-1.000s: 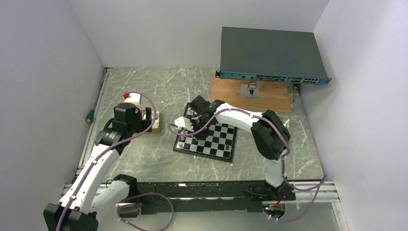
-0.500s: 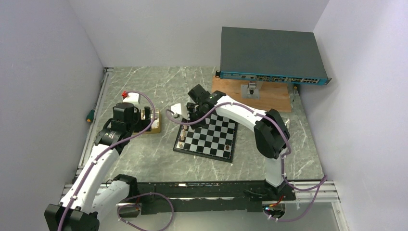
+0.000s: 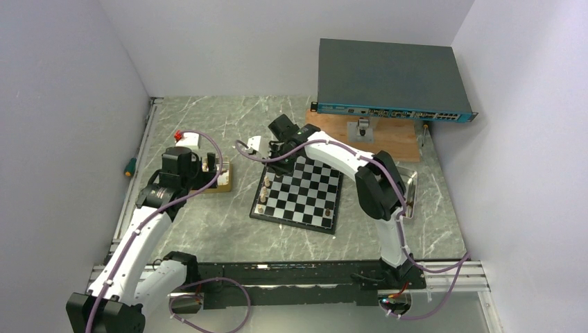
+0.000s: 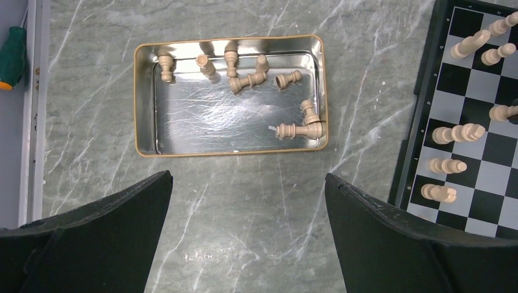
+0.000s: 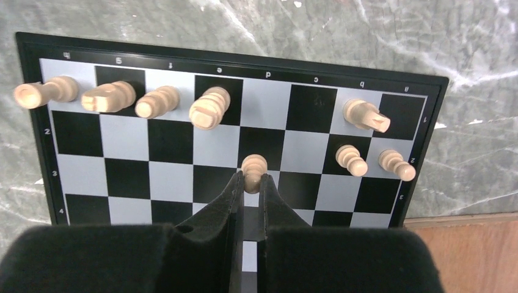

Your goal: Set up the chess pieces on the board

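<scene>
Nearest me, the left fingers (image 4: 116, 220) hang spread wide with nothing between them, over bare bench (image 4: 244, 201) just short of the open tin (image 4: 142, 104). I read that as a ready pose. The tin holds the light pieces (image 4: 247, 79) not yet set out, some upright along its far wall and some toppled. The wide spread leaves room to come down around one of them.

Right of the tin lies the board (image 3: 305, 201), a little askew on the bench. In the overhead view, light men stand along its left edge, the side nearest the tin, which I judge keeps each carry short.

At the board's far-left corner, the right fingers (image 5: 220, 213) are pinched shut on a light pawn (image 5: 253, 166). They grip it by the stem, so the base pokes past the tips and I can line it up by eye. It sits over the d file at about the second or third rank, near the row of the two pawns (image 5: 351, 160) on a and b. That suggests it belongs on the second rank, in front of the back-rank pieces (image 5: 211, 108). I cannot tell whether its base touches the board.

Farther back, the wooden plank (image 3: 333, 135) lies right by the board, with the grey switch box (image 3: 388, 76) above it.
</scene>
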Tool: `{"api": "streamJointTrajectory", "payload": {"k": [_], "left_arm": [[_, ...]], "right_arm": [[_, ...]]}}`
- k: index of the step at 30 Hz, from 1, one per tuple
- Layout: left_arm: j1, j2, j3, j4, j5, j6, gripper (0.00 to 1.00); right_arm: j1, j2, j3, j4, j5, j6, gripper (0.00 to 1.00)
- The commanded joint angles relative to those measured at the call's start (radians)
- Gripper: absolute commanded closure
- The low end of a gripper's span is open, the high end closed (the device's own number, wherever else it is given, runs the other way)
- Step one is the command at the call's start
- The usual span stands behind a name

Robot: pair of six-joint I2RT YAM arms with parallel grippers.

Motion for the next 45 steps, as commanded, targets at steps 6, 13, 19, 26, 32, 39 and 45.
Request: {"api": "streamJointTrajectory", "payload": {"k": [6,13,19,26,32,39,45], "left_arm": [[0.016,0.015,-0.005,0.052,0.029,0.006,0.0],[0.021,0.034,0.002,0.06,0.034,0.004,0.0],[0.026,0.042,0.003,0.062,0.035,-0.001,0.0],[0.028,0.058,0.009,0.066,0.037,-0.007,0.0],[0.029,0.069,0.015,0.069,0.036,-0.011,0.0],[0.029,0.079,0.02,0.07,0.037,-0.013,0.0],[0.029,0.085,0.022,0.07,0.037,-0.014,0.0]], "right_arm": [[-0.029,0.052,0.086,0.042,0.085,0.09,1.0],[-0.044,0.091,0.114,0.042,0.084,0.116,1.0],[-0.054,0.108,0.13,0.033,0.063,0.119,1.0],[-0.056,0.115,0.14,0.023,0.029,0.123,0.99],[-0.056,0.119,0.142,0.013,0.012,0.123,0.99],[-0.056,0.134,0.15,-0.008,0.014,0.114,0.98],[-0.057,0.141,0.154,-0.026,0.012,0.108,0.97]]}}
